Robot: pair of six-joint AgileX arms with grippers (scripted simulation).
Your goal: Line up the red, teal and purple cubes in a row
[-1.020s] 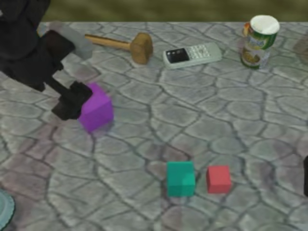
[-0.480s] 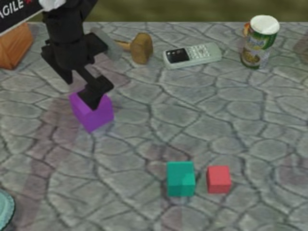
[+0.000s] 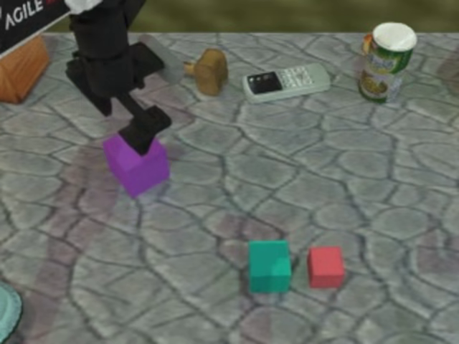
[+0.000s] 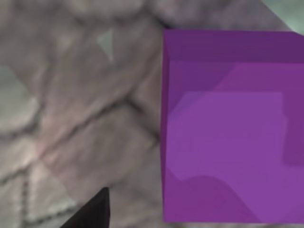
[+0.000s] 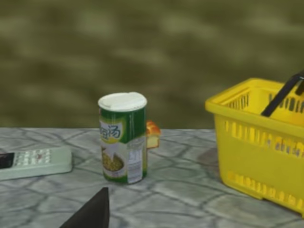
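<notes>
The purple cube (image 3: 138, 166) rests on the table at the left, and it fills much of the right half of the left wrist view (image 4: 228, 128). My left gripper (image 3: 143, 131) hangs open just over the cube's far edge; one dark fingertip (image 4: 97, 209) shows beside the cube, not touching it. The teal cube (image 3: 270, 266) and the smaller red cube (image 3: 325, 266) stand side by side near the front, a small gap between them. My right arm is out of the top view; one of its fingertips (image 5: 97, 209) shows above bare table, holding nothing.
A hammer head (image 3: 210, 70), a remote (image 3: 287, 82) and a green can (image 3: 387, 61) lie along the back. An orange wooden block (image 3: 21, 68) sits at the back left, a teal plate rim (image 3: 6, 315) at the front left. A yellow basket (image 5: 261, 142) stands beside the can.
My left arm swung from the purple cube's left side to above its far edge and settled there. The right arm's dark tip left the right edge. The cubes stayed put.
</notes>
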